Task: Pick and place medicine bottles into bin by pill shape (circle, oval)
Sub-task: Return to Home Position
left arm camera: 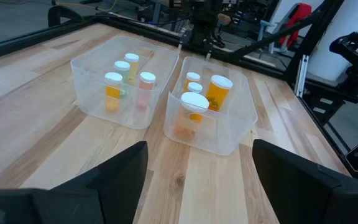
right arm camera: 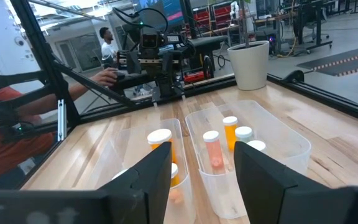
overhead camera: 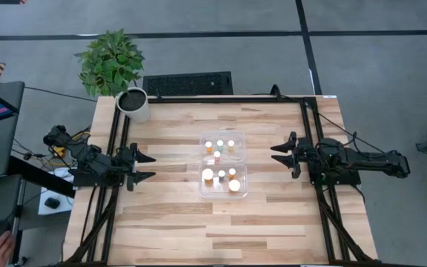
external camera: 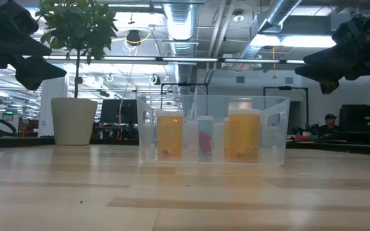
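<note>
Two bins stand side by side in the middle of the surface (overhead camera: pixel 169 215), and both arms face them from opposite sides. All the medicine bottles (overhead camera: pixel 208 175) that can be seen are inside them, standing upright with the white caps up, about four in each bin. No bottle shows on the wood outside the bins.

The left pincer (overhead camera: pixel 147 167) is at the left side of the surface and points to the right, toward the bins. Its two fingers are spread apart and hold nothing. The right pincer (overhead camera: pixel 275 153) is at the right side and points to the left; its fingers are also spread and empty. The bins lie straight ahead of each pincer, well apart from both, and the right one seems a little nearer to them. The row of two bins runs across the line between the two pincers, so each pincer looks at two end walls with one bin on each side of its view.

In the low view both pincers hang high above the surface, in the upper corners. Each arm is folded in over its own side frame with the wrist about level. By this, the sorting looks complete, and only the settling of the arms at their rest place seems to be left. A white plant pot (overhead camera: pixel 133 104) stands at the far left corner, away from both arms.
</note>
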Controlling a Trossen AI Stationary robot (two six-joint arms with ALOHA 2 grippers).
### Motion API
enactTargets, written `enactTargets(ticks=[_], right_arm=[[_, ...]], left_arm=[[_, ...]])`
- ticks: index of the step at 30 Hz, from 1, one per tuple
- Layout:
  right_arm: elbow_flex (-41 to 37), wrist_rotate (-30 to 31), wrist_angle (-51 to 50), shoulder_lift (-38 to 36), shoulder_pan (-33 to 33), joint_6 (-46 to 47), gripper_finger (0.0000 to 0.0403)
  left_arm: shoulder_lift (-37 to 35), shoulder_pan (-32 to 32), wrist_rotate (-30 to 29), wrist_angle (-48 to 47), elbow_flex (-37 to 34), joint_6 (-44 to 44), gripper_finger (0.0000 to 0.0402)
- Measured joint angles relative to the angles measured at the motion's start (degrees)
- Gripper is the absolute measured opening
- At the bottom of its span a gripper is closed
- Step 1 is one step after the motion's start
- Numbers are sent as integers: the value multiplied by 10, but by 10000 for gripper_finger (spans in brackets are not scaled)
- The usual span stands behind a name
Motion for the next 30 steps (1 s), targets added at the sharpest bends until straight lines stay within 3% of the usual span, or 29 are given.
enactTargets(ticks=[30], right_arm=[[0,0,0,0,0,0,181]], left_arm=[[0,0,0,0,0,0,283]])
